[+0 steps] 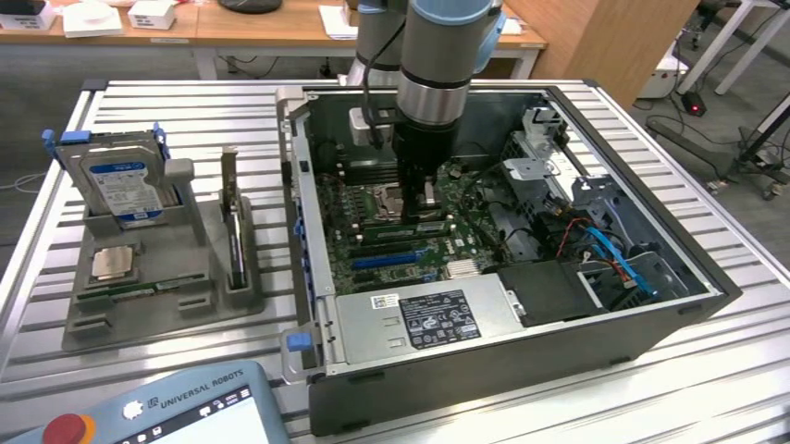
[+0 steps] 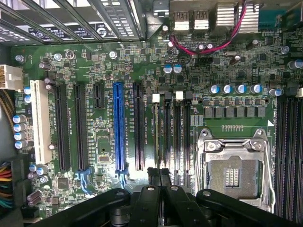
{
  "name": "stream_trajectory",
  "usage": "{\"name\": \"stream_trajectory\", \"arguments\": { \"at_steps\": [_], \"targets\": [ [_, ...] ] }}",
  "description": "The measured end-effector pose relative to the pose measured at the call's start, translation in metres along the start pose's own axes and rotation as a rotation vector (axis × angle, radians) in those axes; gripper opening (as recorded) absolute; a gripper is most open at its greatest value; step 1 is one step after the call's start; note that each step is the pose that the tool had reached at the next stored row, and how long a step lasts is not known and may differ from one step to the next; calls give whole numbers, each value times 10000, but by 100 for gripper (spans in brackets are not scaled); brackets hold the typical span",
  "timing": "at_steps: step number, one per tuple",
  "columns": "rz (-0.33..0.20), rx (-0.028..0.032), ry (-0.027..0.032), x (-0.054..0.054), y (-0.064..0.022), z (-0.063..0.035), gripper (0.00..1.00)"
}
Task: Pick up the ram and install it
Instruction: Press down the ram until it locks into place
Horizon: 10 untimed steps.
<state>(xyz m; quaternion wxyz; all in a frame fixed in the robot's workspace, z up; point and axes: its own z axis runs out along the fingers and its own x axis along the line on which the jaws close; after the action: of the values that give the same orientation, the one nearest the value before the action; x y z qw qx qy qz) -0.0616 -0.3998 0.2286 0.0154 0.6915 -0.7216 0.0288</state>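
Jaws pressed together, fingertips meeting. Gripper [image 2: 159, 178] sits low inside the open computer case [image 1: 691, 277], just beside the processor socket [image 2: 232, 175].

The ram [image 2: 156, 137] reads as a thin green edge running straight out from under the fingertips. It stands in the memory slot farthest from the socket, with three empty black slots [image 2: 176, 137] between it and the socket. Cannot tell whether the tips pinch its top edge or merely bear on it.

Step in hand, by my reading: seating the stick.
- Push straight down into the board, with no sideways lean.
- Keep the load over the stick's edge, not on the slot walls.
- Watch the white latch [image 2: 156, 98] at the end toward the rear ports; it should close in on its own.

Orientation: stick on edge, long axis parallel to the socket's near side and to the blue expansion slot [image 2: 119, 127] beyond it from the socket. Its middle lies under the gripper; one end points toward the case's rear ports [image 2: 199, 14].
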Motion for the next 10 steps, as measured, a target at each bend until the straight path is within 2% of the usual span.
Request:
{"name": "stream_trajectory", "arguments": {
  "at_steps": [10],
  "targets": [
    [0, 1, -1, -2, 1, 32, 10]
  ]
}}
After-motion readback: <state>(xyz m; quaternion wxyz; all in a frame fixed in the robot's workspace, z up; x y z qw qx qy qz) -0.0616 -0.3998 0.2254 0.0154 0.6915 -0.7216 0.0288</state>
